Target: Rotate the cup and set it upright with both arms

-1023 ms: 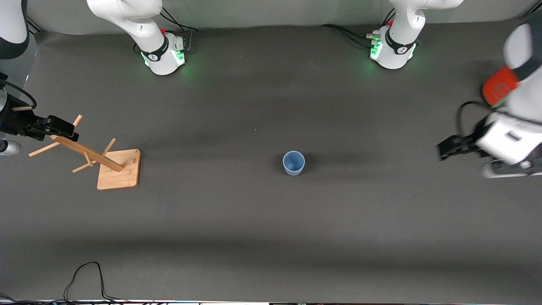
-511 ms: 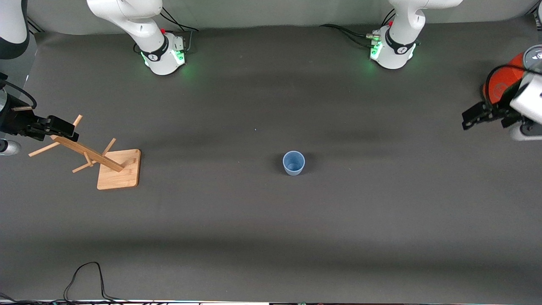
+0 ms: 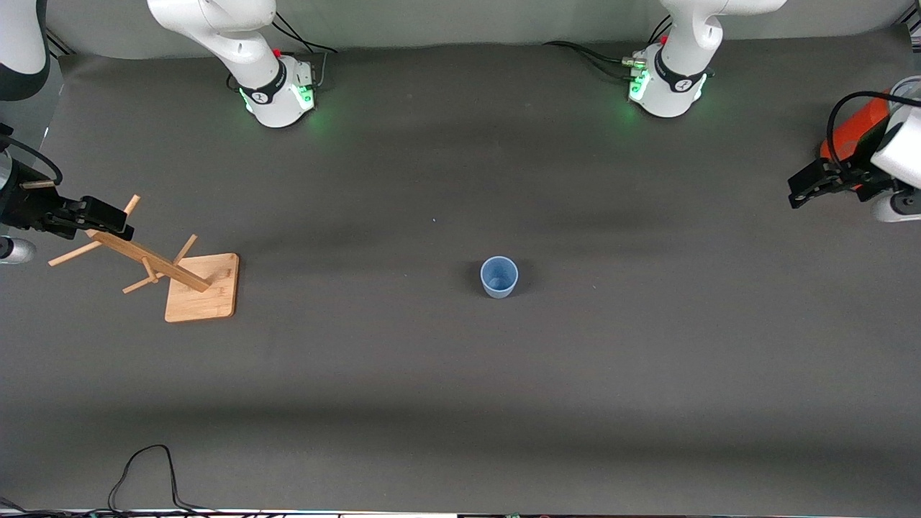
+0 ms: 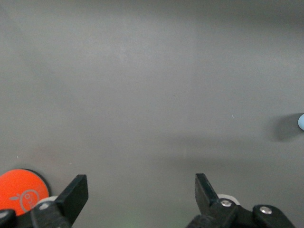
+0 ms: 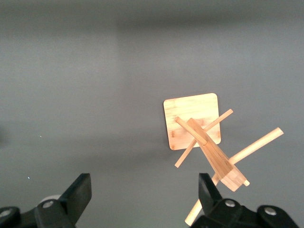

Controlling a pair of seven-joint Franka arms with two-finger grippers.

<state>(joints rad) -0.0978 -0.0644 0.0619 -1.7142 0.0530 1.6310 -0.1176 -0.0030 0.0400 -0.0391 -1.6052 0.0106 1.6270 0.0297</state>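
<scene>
Cup (image 3: 498, 276) stands upright on the counter (image 3: 460, 374); left gripper (image 3: 811, 183), spread, has retreated by the orange cylinder (image 3: 853, 137), right gripper (image 3: 93, 216) spread, waiting; task looks finished.

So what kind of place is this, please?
Probably a robot lab test bench: two arms bolted at green-lit bases on a table under a dark grey cloth, with only a few props, a cup and a wooden rack.

The left tool (image 3: 797, 192) (fingers spread, holding nothing) has pulled back from the middle of the surface (image 3: 460, 360) toward its own end, and now hangs beside the orange cylinder (image 3: 853, 138), covering part of it.
</scene>
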